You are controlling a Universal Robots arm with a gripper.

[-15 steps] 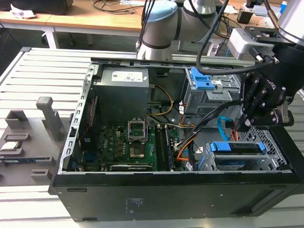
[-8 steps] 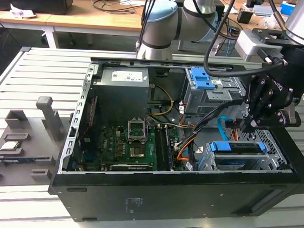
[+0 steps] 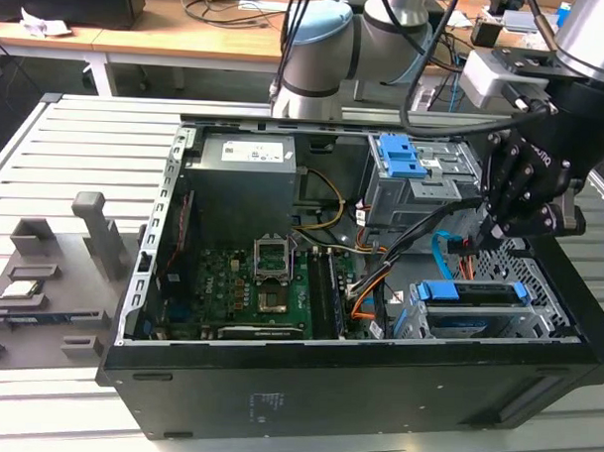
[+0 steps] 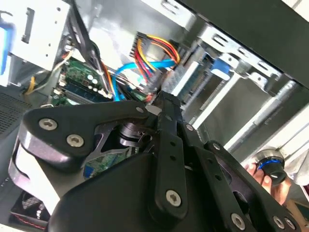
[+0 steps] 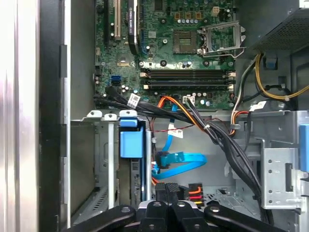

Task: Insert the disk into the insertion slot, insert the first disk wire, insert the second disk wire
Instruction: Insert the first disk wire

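Disk: seated in the insertion slot, blue carrier showing.
Gripper: fingers drawn together, tips just beside the first disk wire plug; can't tell whether they pinch it.
Second disk wire: loops near the tips.

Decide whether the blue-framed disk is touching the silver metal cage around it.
Touching. The exterior view shows the disk seated inside the cage, with the ends of its blue frame resting on the cage's side walls.
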